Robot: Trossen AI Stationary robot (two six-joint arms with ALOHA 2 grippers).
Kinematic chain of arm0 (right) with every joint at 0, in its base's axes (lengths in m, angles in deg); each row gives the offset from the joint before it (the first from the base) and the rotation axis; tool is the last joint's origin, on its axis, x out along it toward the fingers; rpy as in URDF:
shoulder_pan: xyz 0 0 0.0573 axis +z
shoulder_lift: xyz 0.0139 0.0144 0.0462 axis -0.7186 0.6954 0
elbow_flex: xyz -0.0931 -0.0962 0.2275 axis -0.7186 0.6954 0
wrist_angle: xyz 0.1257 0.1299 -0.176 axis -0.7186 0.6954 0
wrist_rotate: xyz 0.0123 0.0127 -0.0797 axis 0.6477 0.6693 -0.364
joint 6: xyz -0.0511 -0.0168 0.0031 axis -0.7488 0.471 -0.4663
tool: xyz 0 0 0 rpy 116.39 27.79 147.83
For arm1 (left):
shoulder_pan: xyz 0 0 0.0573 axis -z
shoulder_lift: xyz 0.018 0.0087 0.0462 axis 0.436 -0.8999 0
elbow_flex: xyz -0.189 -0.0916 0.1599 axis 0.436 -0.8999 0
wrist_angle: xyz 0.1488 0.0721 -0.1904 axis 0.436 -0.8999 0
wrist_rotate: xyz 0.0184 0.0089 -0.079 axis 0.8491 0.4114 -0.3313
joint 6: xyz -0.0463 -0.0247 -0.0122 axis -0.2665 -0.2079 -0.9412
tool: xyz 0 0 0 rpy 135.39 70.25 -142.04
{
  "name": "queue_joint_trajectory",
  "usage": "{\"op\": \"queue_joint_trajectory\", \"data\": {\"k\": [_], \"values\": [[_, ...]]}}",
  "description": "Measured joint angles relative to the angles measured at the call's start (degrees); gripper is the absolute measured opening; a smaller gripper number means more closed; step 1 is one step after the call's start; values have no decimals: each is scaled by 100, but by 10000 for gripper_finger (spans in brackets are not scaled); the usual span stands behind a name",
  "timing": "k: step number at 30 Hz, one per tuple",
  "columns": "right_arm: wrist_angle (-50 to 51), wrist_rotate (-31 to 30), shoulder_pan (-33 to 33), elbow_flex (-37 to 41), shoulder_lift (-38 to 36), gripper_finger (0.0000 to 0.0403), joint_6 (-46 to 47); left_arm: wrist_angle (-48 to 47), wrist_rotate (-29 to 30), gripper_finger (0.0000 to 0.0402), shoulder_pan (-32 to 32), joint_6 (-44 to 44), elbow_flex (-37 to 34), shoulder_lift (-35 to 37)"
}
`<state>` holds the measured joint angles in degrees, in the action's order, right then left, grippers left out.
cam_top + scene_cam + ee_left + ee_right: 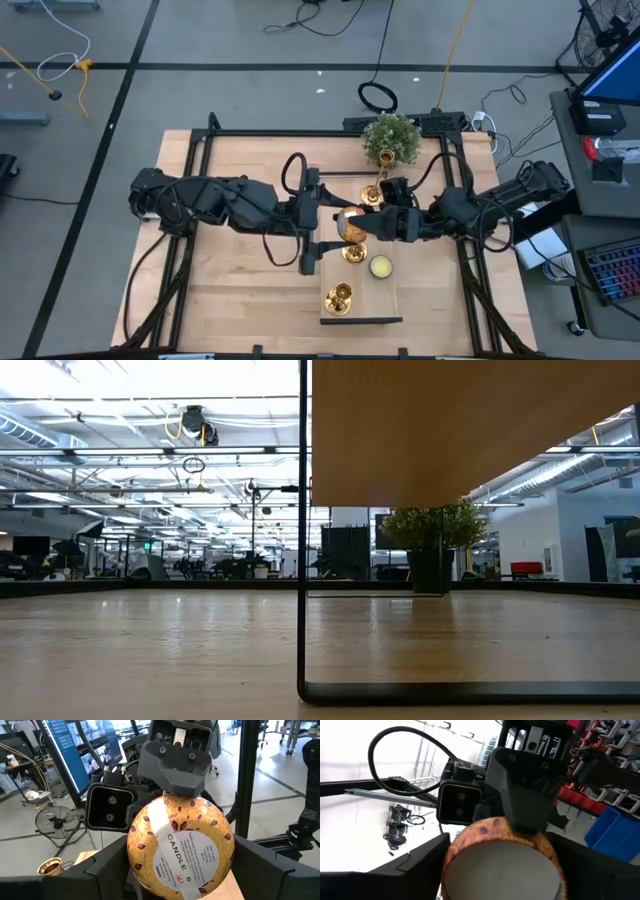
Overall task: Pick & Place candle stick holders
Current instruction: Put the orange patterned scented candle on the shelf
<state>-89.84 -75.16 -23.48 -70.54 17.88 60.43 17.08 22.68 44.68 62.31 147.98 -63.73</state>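
both grippers meet mid-table over the board (388,300), clamped from opposite sides on 1 round patterned candle (180,847): left gripper (335,222), right gripper (372,224). looks like a handover. gold holders (340,298) stand on the board untouched; next, 1 side must release.
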Motion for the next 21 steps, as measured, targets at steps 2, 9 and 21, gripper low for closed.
{"op": "queue_joint_trajectory", "data": {"k": [2,9,21], "values": [[9,15,0,0,0,293,45,-3,1,290,0,-8,-2,2],[113,32,3,0,-33,292,93,-40,-15,290,-2,-108,0,2],[1427,144,224,-419,-479,291,-887,-733,1375,354,107,-391,8,333]]}}
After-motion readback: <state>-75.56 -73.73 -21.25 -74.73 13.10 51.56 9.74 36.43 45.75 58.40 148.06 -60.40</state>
